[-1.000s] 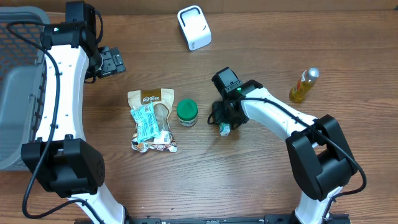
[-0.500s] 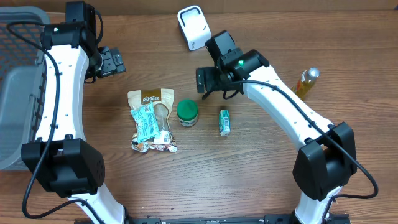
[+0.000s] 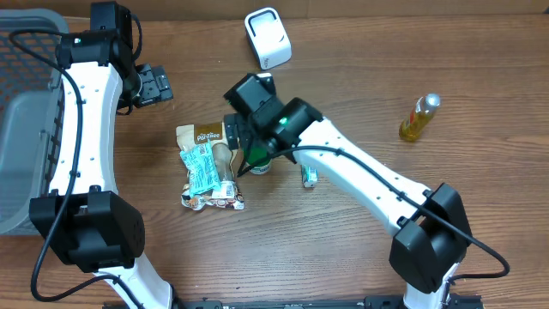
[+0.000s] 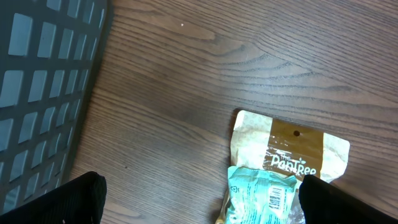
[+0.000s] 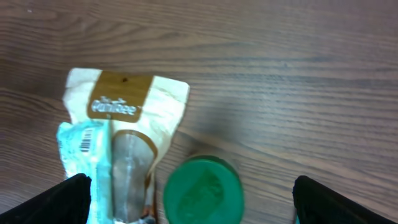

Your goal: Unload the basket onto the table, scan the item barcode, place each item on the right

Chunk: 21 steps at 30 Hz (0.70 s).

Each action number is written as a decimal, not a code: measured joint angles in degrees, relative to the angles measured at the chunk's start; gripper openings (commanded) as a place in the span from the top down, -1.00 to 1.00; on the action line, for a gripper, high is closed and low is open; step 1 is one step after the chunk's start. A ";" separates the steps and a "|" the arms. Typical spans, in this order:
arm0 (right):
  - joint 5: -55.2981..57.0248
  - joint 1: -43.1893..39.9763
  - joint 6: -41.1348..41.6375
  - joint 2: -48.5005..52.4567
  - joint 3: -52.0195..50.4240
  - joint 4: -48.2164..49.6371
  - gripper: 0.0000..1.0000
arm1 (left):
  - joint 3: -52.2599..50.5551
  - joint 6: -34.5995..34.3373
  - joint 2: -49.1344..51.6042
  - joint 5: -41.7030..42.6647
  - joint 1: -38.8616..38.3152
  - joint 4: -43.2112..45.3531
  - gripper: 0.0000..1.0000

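We record: grey basket (image 3: 19, 120), left table edge. Green-lidded jar (image 5: 202, 190), shut, just beside snack pouch (image 3: 210, 135); barcoded teal packet (image 3: 199, 167) lies on pouch. Right gripper (image 3: 247, 148) over jar, released, empty. Left gripper (image 3: 157, 86) released, near basket.

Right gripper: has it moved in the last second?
Yes. The right gripper has travelled left, from the small green packet to above the green-lidded jar, which has stayed put.

One each: scanner (image 3: 268, 37), bottle (image 3: 419, 118), jar (image 5: 202, 190), pouch (image 3: 206, 136), packet (image 3: 199, 169), green box (image 3: 309, 177), basket (image 3: 21, 112)
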 measured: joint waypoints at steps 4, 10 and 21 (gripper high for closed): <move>-3.67 0.70 0.79 0.04 0.00 1.70 -0.75 | 0.00 0.02 0.00 0.00 0.00 0.02 -0.99; -3.96 0.66 8.11 0.76 0.00 0.37 -0.52 | 0.00 0.00 0.00 0.00 0.00 0.00 -0.99; -1.16 0.17 28.63 6.05 -0.11 -6.47 -1.00 | 0.00 0.00 0.00 0.00 0.00 0.00 -0.99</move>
